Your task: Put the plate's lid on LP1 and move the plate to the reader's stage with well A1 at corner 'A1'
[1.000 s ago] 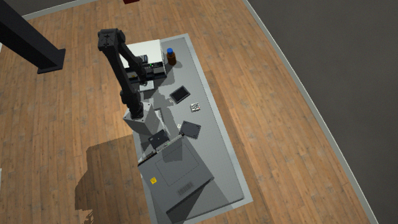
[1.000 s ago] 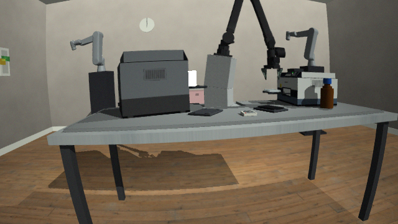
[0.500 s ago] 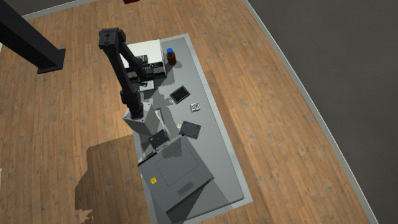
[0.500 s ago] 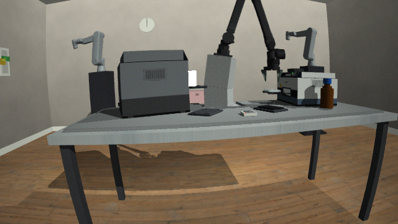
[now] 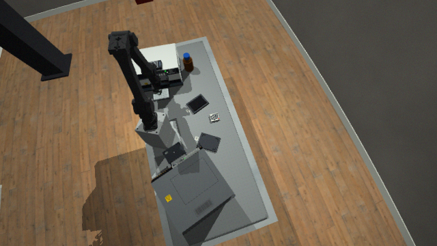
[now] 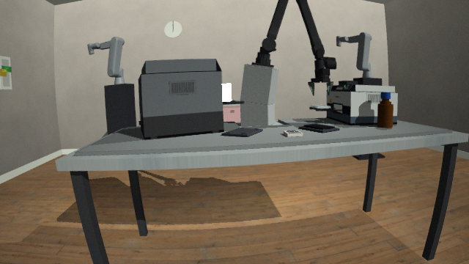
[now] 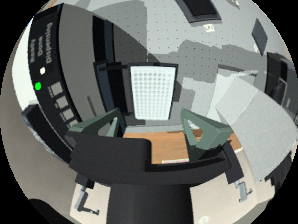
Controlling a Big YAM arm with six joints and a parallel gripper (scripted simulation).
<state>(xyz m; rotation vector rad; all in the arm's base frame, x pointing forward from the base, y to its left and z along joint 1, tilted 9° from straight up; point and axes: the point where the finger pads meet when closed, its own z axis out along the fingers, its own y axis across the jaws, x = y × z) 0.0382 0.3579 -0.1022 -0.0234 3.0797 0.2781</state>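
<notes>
The lidded plate (image 7: 152, 91) lies on the dispenser's stage; it also shows in the overhead view (image 5: 160, 94) and in the side view (image 6: 319, 107). My gripper (image 7: 150, 111) is open and empty, hovering above the plate with a clear gap; it also shows in the side view (image 6: 320, 87). The dispenser (image 6: 360, 101) is the white box at the bench's end. The reader (image 5: 192, 189) is the large grey box at the other end, with its dark stage (image 5: 174, 152) out in front. Two dark bench nests (image 5: 197, 103) (image 5: 209, 142) lie on the deck; I cannot read their names.
A brown capped bottle (image 5: 187, 62) stands beside the dispenser, also in the side view (image 6: 385, 111). A small patterned box (image 5: 214, 117) lies between the nests. The arm's grey pedestal (image 5: 151, 131) stands at the bench's edge.
</notes>
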